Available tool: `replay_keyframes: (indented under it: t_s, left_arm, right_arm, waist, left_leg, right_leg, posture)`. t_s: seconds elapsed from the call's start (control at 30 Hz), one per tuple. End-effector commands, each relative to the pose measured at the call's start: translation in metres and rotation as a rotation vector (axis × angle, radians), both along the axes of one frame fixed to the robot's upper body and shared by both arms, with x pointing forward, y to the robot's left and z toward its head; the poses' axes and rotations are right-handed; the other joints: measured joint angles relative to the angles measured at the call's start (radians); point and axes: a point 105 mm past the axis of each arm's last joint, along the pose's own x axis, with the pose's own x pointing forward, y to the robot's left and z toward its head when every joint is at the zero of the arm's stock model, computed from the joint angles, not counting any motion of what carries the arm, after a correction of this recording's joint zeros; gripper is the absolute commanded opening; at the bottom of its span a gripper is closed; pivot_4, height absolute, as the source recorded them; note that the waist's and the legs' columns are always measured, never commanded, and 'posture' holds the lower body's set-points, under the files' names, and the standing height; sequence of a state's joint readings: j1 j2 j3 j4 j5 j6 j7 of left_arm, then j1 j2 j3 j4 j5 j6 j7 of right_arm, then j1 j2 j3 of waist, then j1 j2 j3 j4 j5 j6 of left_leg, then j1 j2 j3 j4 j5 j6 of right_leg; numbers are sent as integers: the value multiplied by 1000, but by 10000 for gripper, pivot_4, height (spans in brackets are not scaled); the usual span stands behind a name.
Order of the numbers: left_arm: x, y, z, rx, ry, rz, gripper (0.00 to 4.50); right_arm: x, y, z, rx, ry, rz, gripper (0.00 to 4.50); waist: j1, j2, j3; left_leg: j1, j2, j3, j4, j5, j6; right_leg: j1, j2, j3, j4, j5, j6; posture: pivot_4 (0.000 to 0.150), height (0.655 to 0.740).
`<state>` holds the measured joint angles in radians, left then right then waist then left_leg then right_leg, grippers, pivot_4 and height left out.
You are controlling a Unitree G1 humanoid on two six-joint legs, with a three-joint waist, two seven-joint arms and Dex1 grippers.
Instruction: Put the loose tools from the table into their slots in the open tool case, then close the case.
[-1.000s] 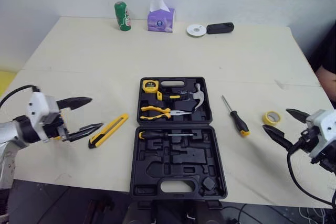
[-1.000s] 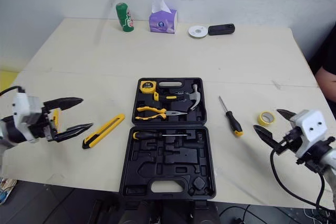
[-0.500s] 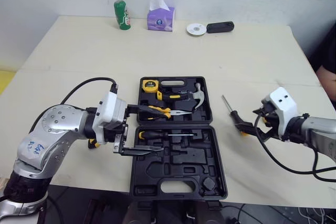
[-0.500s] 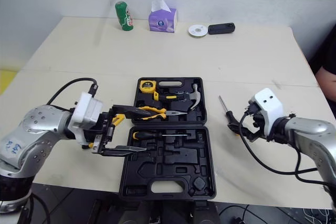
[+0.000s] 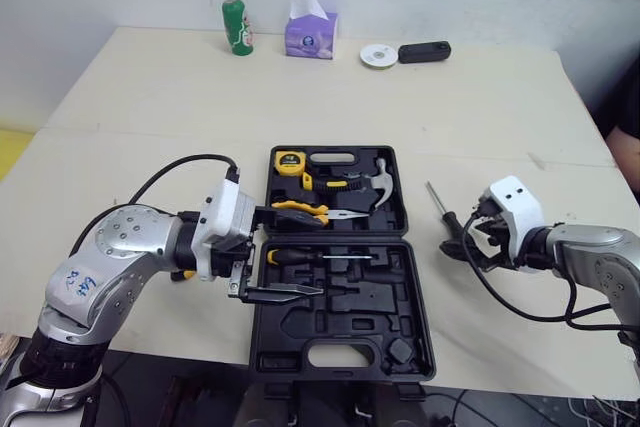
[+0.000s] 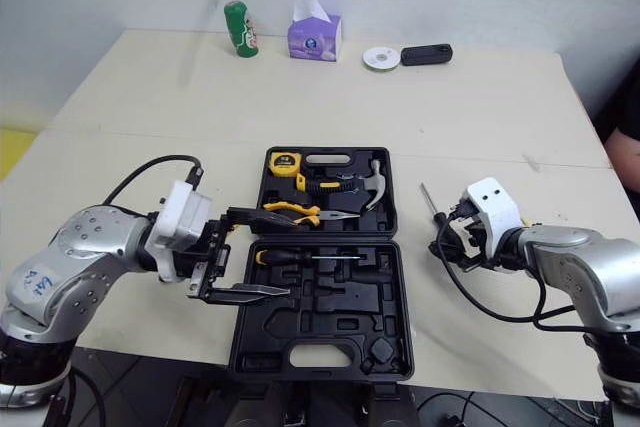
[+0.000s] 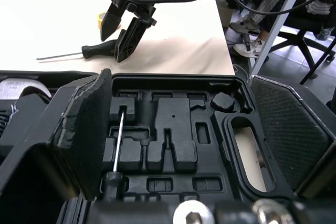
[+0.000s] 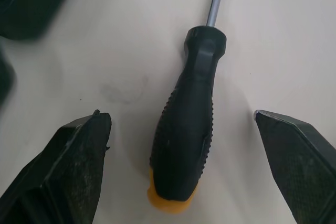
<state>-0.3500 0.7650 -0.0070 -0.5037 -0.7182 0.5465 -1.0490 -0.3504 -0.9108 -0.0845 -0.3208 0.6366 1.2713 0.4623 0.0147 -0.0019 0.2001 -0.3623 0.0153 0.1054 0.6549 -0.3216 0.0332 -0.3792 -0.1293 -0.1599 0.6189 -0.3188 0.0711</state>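
**Black case open, one screwdriver out on the table**

Black tool case (image 5: 345, 312) sits wide open in the middle of the frame on the pale table (image 5: 150, 117), lid half toward the top, tray half toward the bottom. The lid half holds a yellow tape measure (image 5: 289, 161) at its upper left, a hammer (image 5: 378, 179) at its upper right and yellow-handled pliers (image 5: 310, 213) along its lower edge. A slim slotted-in screwdriver (image 5: 315, 257) lies across the top of the tray half, and the other moulded slots look bare.

The loose screwdriver (image 8: 184, 145) is right of the case, black grip with an orange butt, shaft pointing toward the top of the frame. The right gripper (image 8: 178, 116) is down at table level with its fingers spread either side of that grip. There's a clear gap on both sides, so no pinch. A yellow tape roll (image 7: 99, 19) peeks out just behind it in the left wrist view.

The left gripper (image 5: 310, 253) is at the case's left edge, fingers spread wide and holding nothing, one by the pliers and the other over the tray half. Can't tell if either touches.

Along the top of the frame: a green can (image 5: 236, 27), a purple tissue box (image 5: 311, 34), a white disc (image 5: 377, 55) and a black gadget (image 5: 424, 51).
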Motion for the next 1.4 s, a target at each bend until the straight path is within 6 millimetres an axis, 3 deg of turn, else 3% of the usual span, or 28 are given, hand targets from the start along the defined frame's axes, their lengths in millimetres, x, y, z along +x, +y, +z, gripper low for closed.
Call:
replay_keyframes:
  t_s: [0.03,0.2,0.3,0.5,0.53,0.73,0.9,0.97,1.13,1.3,1.4]
  left_arm:
    - [-7,-4,7,-5,-37,-37,44617]
    - [-7,-5,10,-24,-30,-34,44617]
    - [-7,-6,13,-40,-26,-35,45000]
    - [-6,-2,12,-25,-26,-29,45000]
    - [-6,-2,12,-24,-26,-29,45000]
    - [-4,-2,12,-29,-39,-32,45000]
    - [2,0,12,-36,-3,-17,45000]
    - [2,0,12,-40,8,-23,45000]
    - [14,9,10,-57,-27,44,45000]
    - [11,19,3,-4,-59,29,45000]
    - [9,27,-3,26,-42,55,45000]
  right_arm:
    - [2,0,5,6,-13,-14,45000]
    - [3,2,0,46,8,-33,45000]
    - [3,1,-2,32,2,-39,36509]
    - [-3,-7,-9,13,-13,-78,12147]
    - [-3,-8,-9,13,-18,-83,10096]
    - [2,-15,-2,11,-95,-124,10154]
    - [3,-26,15,-20,-151,-139,10154]
    - [6,-23,31,-17,-220,-102,10154]
    - [2,8,80,-23,-371,187,10154]
    - [-14,36,90,-78,-334,458,10154]
    - [-25,64,92,-71,-304,649,10154]
  waist:
    - [1,0,0]
    - [2,0,0]
    - [2,0,0]
    - [8,0,0]
    - [9,0,0]
    - [8,-1,0]
    - [9,-1,0]
    - [9,-1,0]
    - [6,0,0]
    - [7,-1,1]
    - [6,-1,1]
  left_leg:
    - [0,0,0,0,0,0]
    - [0,0,0,1,0,0]
    - [-1,0,0,1,0,0]
    - [-4,0,-3,3,0,0]
    - [-4,0,-3,3,0,0]
    - [-6,0,-5,5,0,0]
    - [-6,0,-5,5,0,0]
    - [-7,0,-5,5,0,0]
    - [-8,0,-3,5,0,0]
    - [-8,0,-3,5,0,0]
    - [-9,0,-3,6,0,1]
  right_leg:
    - [0,0,0,0,0,0]
    - [0,0,0,0,0,0]
    - [0,0,0,0,0,0]
    - [0,1,-3,0,0,0]
    - [0,1,-3,0,0,0]
    - [0,1,-3,0,1,1]
    - [-1,1,-3,0,1,1]
    - [-2,1,-3,1,1,1]
    - [-5,2,-2,1,1,1]
    - [-5,2,-1,1,1,1]
    - [-5,1,-1,1,1,1]
  posture:
    - [1500,7400]
    - [1500,7400]
    - [1500,7400]
    - [1500,7400]
    - [1500,7400]
    - [1500,7400]
    - [1500,7400]
    - [1500,7400]
    - [1500,7400]
    - [1500,7400]
    - [1500,7400]
